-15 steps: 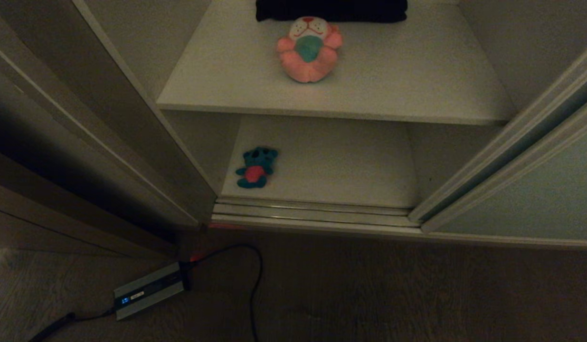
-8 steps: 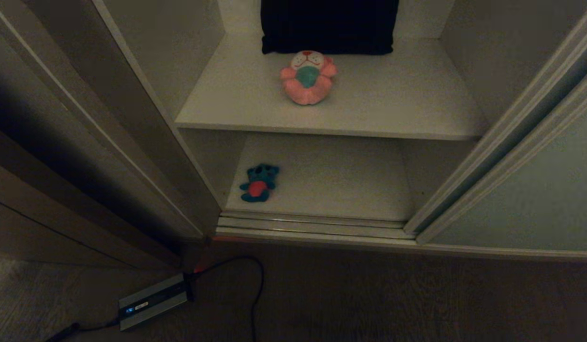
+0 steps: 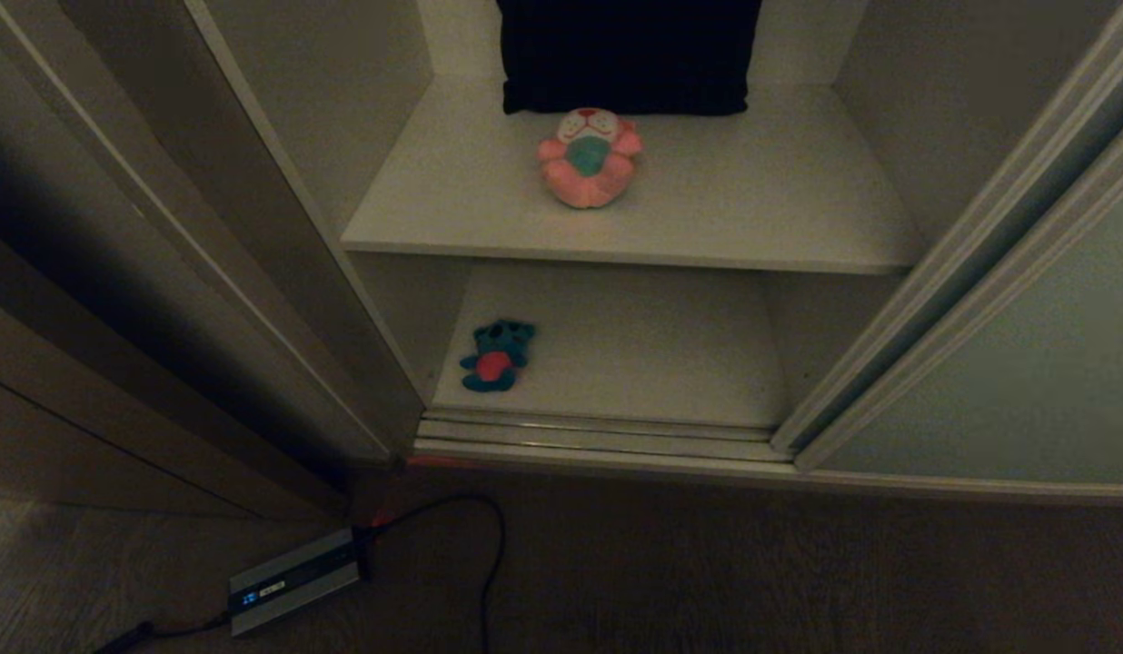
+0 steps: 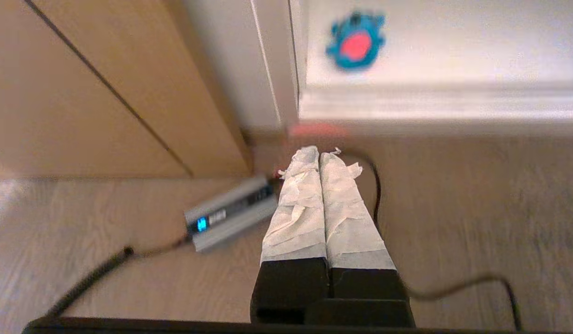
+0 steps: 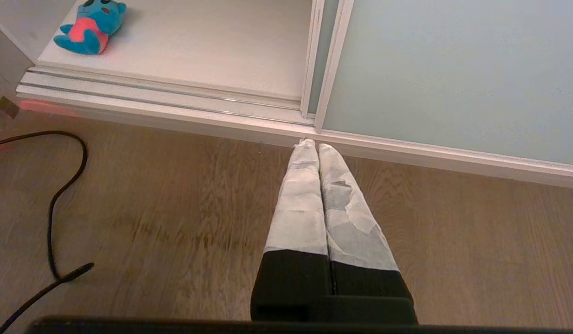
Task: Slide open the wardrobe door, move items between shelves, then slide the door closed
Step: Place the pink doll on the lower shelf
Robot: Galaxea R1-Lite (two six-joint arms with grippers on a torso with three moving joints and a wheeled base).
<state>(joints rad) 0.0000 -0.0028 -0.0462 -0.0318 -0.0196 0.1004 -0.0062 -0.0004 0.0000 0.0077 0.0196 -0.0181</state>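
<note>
The wardrobe stands open. Its pale grey-green sliding door (image 3: 1034, 381) is slid to the right (image 5: 453, 69). A pink plush toy (image 3: 590, 157) lies on the upper shelf (image 3: 752, 200). A blue plush toy with a red belly (image 3: 496, 356) lies at the left of the lower shelf (image 3: 652, 354), also seen from both wrists (image 4: 356, 42) (image 5: 90, 27). Neither arm shows in the head view. My left gripper (image 4: 319, 153) hangs shut and empty over the floor before the wardrobe's left corner. My right gripper (image 5: 313, 144) is shut and empty, near the door's bottom rail.
A big dark cushion (image 3: 627, 54) leans at the back of the upper shelf. A ribbed floor track (image 3: 598, 434) runs along the opening. A grey box with a blue light (image 3: 293, 579) and a black cable (image 3: 489, 563) lie on the wooden floor. Brown wooden panels (image 4: 82, 93) stand left.
The whole head view has shifted: the shelves and toys sit lower and smaller in the picture and more of the cushion shows. The toys and the door have not moved.
</note>
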